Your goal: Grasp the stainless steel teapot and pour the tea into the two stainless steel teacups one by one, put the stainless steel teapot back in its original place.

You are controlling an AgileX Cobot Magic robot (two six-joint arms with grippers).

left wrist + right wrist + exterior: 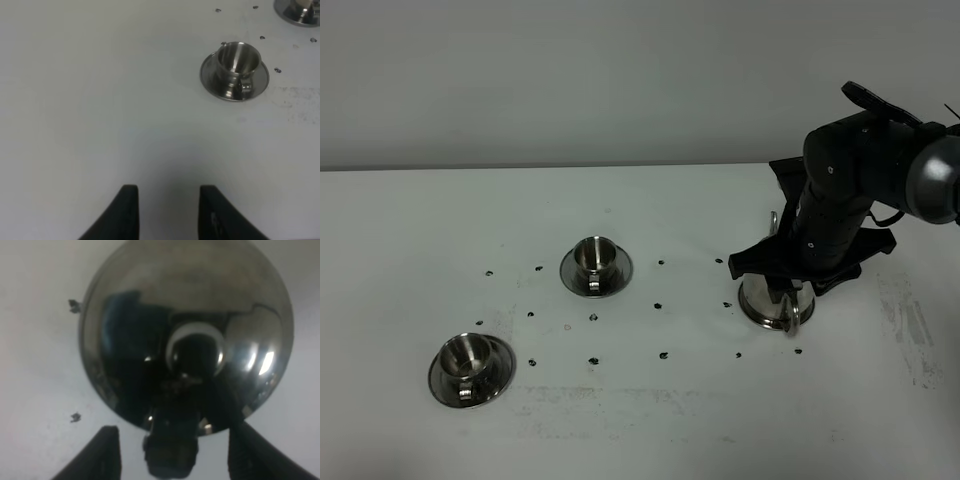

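Right jaws wide astride teapot (185, 335) handle; open table (650, 420) leftward.

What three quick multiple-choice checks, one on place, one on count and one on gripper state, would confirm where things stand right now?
1. Where is the right gripper?
A. Right above the stainless steel teapot
B. Over the near teacup
C. Off the table

2. How many stainless steel teacups sit on saucers?
A. One
B. Two
C. Three

3. How do the right gripper's fingers stand?
A. Shut beside the pot
B. Clamped on a saucer
C. Spread apart, one on each side of the teapot's handle

Key: 1 A, the exterior view shows the arm down over the pot at the right of the table. 2 B, one teacup sits mid-table and another nearer the front left. 3 C, the right wrist view shows both fingers wide apart with the handle between them.
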